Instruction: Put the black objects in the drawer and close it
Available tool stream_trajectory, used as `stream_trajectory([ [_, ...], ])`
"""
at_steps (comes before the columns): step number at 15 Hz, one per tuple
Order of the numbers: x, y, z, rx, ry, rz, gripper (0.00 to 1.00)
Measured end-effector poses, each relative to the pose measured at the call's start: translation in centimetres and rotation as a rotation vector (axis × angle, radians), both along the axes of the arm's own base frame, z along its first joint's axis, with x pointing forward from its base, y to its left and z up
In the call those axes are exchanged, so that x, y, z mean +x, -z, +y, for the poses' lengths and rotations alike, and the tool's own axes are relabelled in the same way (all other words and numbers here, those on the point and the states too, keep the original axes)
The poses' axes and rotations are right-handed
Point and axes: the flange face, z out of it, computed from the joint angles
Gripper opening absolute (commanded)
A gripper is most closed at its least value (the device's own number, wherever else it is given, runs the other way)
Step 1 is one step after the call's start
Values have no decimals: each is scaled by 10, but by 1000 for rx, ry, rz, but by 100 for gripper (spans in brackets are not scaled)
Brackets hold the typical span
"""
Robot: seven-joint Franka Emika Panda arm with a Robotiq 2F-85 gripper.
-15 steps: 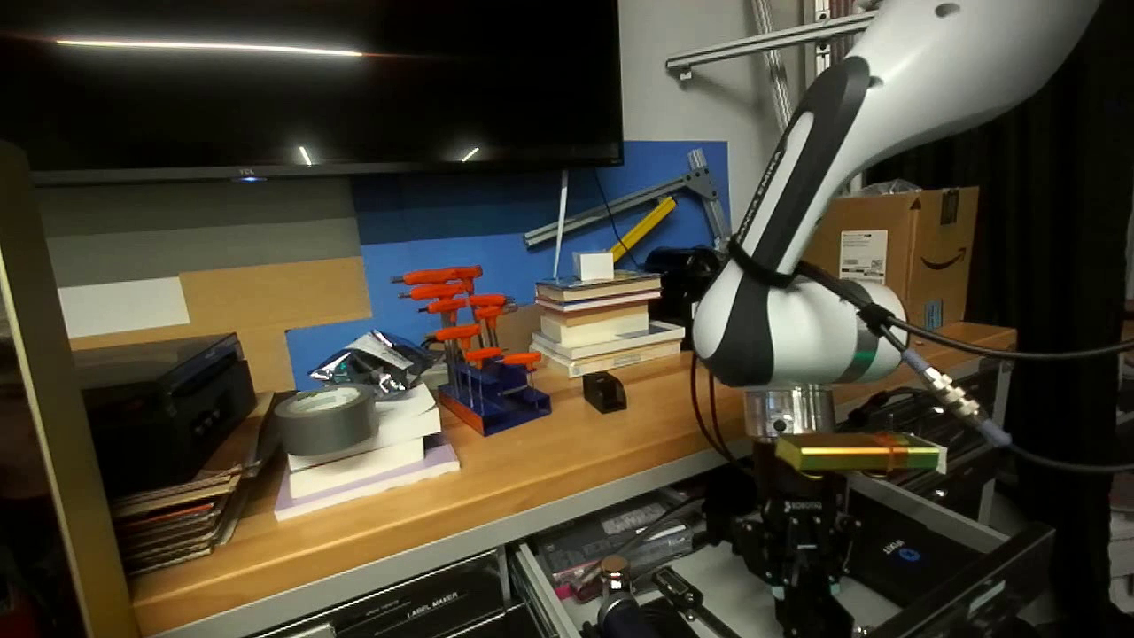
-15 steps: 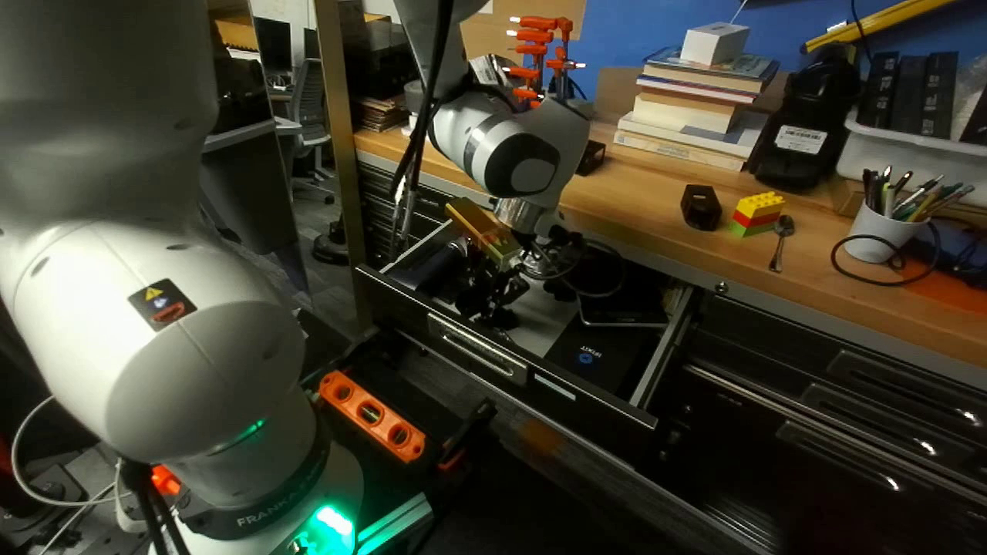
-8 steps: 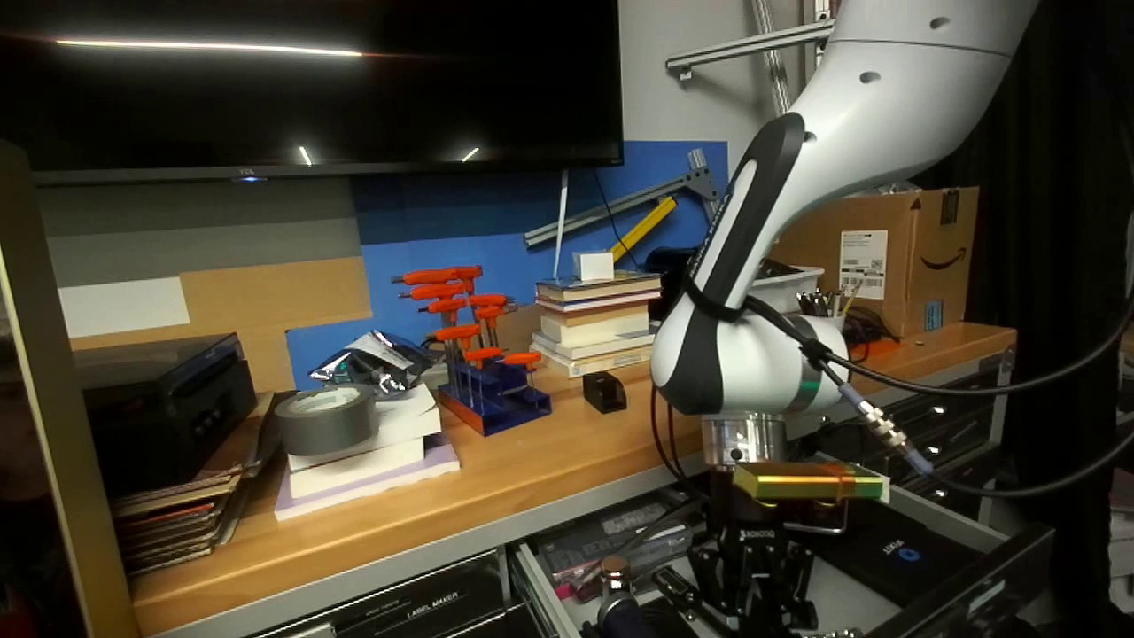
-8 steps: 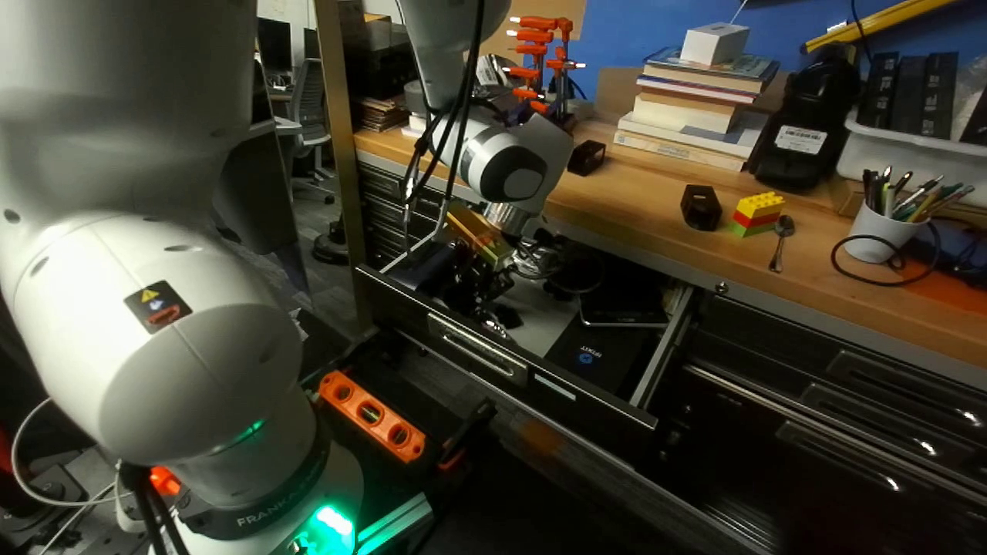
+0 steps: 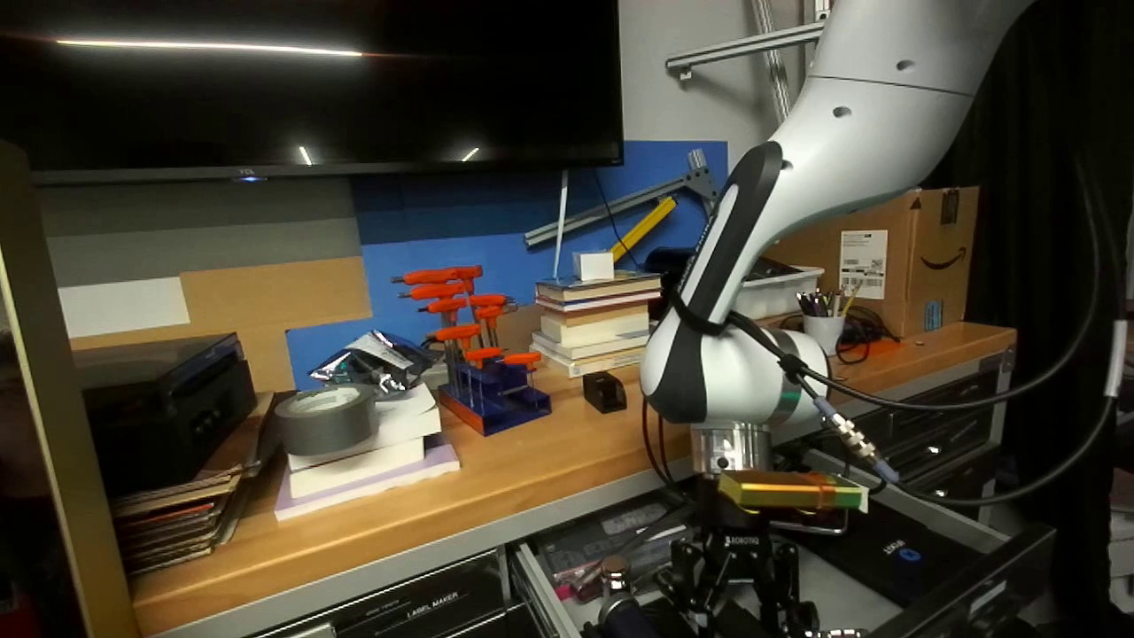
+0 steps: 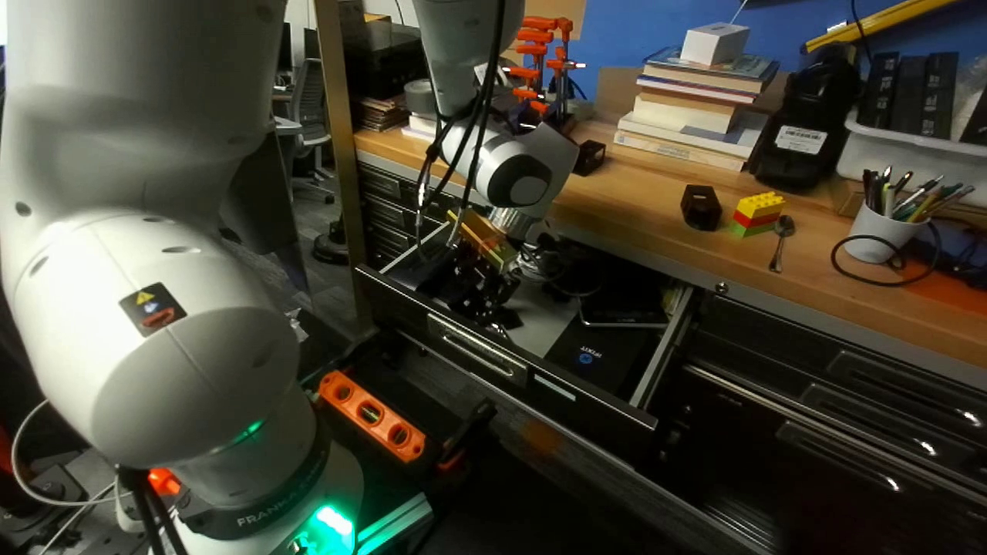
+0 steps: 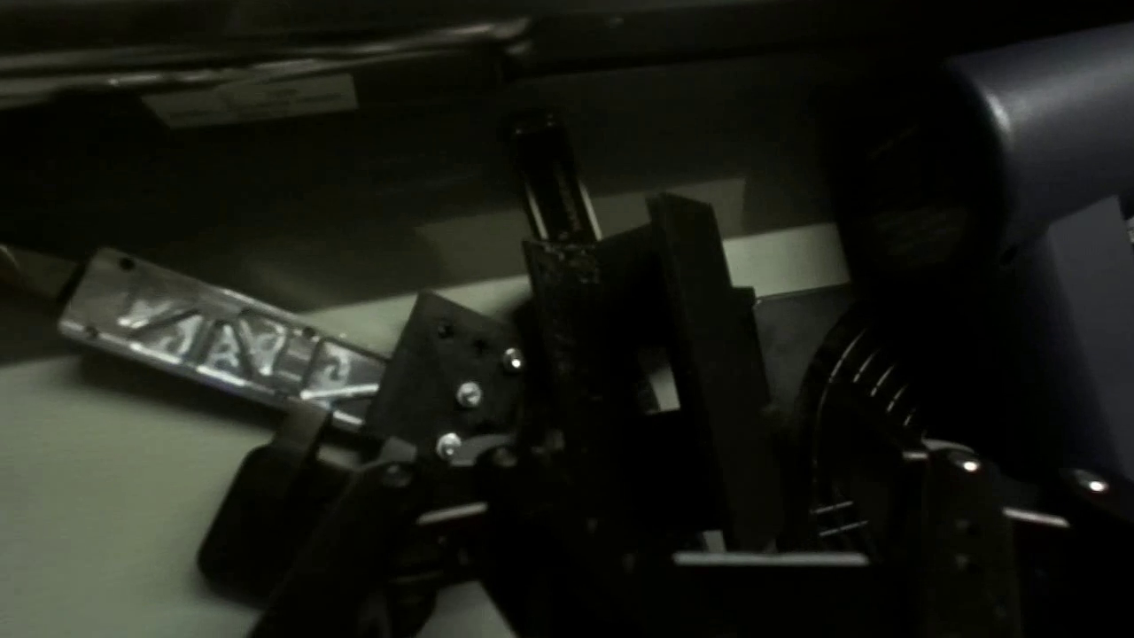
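Drawer [image 6: 541, 333] beneath gripper [image 5: 749, 610]; black blocks [image 6: 701, 208] well away on bench [image 6: 648, 190].

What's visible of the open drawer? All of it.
Wide, shallow drawer, metal by its look, standing open below the wooden bench. Dark front with a long horizontal handle and a pale label strip; light grey side walls, pale bottom. Inside, among other things, lies a flat black IFIXIT item. The jaws are down inside; whether they touch the drawer I can't tell.

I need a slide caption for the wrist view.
Inside the wide metal drawer: patterned silver metal bar at left, bluish rounded object at right, unidentifiable black shapes between.
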Motion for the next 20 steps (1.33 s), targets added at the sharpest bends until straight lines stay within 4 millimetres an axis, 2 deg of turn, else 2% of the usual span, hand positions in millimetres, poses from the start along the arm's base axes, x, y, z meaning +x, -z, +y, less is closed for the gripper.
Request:
stream_trajectory([
  [3, 7, -3, -14, -6, 29, -21, 100],
  [5, 17, -14, -32, -18, 64, -61, 100],
  [8, 34, -52, -59, -39, 114, -150, 100],
  [10, 45, -84, -68, -48, 129, -214, 100],
  [13, 60, -132, -59, -54, 122, -287, 100],
  [16, 75, -175, -37, -44, 96, -317, 100],
  [20, 96, -215, -8, -50, 57, -360, 100],
])
